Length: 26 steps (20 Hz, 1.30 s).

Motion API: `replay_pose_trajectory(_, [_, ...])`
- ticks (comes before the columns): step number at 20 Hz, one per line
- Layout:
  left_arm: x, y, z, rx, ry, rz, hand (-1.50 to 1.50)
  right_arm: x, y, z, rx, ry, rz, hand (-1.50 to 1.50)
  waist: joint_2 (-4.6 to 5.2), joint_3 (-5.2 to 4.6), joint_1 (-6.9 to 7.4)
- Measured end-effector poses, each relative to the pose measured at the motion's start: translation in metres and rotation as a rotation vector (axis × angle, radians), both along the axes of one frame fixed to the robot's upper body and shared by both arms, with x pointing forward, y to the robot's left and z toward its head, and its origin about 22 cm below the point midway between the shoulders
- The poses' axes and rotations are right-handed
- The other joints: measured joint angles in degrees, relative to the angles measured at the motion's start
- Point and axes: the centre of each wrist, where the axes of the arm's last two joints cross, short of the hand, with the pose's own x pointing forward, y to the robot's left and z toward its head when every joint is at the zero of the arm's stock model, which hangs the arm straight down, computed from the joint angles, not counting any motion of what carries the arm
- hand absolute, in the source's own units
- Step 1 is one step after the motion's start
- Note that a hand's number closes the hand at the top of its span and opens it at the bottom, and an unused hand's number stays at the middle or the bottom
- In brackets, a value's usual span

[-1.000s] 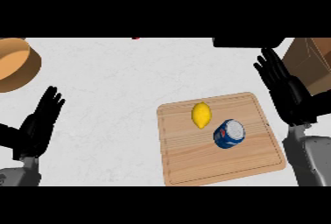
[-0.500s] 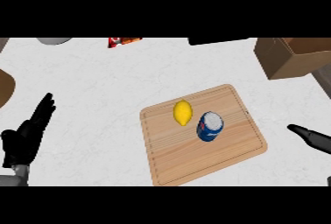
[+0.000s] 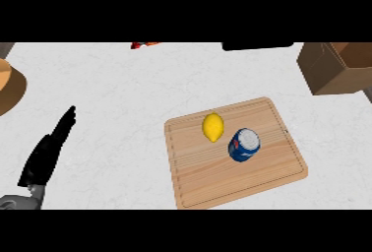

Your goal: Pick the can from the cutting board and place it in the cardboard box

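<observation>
A blue can [image 3: 243, 144] with a silver top lies on the wooden cutting board [image 3: 218, 182], right of the board's middle. The brown cardboard box [image 3: 338, 66] stands open at the far right, beyond the board. My left hand [image 3: 46, 155] rests at the lower left with fingers straight, well away from the board. No right hand shows in the head view.
A yellow lemon [image 3: 213, 127] lies on the board just left of the can. A tan round container [image 3: 9, 91] is cut by the left edge. A dark object [image 3: 258, 46] and a red item [image 3: 145, 45] sit along the far edge.
The right hand has dropped out of the view. The view has shifted, so the board and box sit differently in it. The can and lemon keep their places on the board.
</observation>
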Motion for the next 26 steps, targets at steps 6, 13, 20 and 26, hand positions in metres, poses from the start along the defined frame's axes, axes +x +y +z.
replay_pose_trajectory(6, [0.009, -0.019, -0.001, 0.024, -0.002, -0.036, 0.00, -0.066, 0.038, 0.008, -0.141, 0.166, -0.042, -1.50, 0.29, -0.22, 2.16])
replay_pose_trajectory(13, [0.020, -0.034, 0.002, 0.025, -0.008, -0.066, 0.00, -0.090, 0.084, 0.044, -0.222, 0.331, -0.088, -1.50, 0.55, -0.28, 3.69])
replay_pose_trajectory(20, [0.027, -0.039, 0.007, 0.024, -0.007, -0.075, 0.00, -0.088, 0.118, 0.070, -0.262, 0.470, -0.193, -1.50, 0.64, -0.28, 4.53])
replay_pose_trajectory(26, [0.026, -0.046, 0.000, 0.028, -0.010, -0.085, 0.00, -0.065, 0.142, 0.074, -0.231, 0.570, -0.212, -1.50, 0.68, -0.26, 4.97])
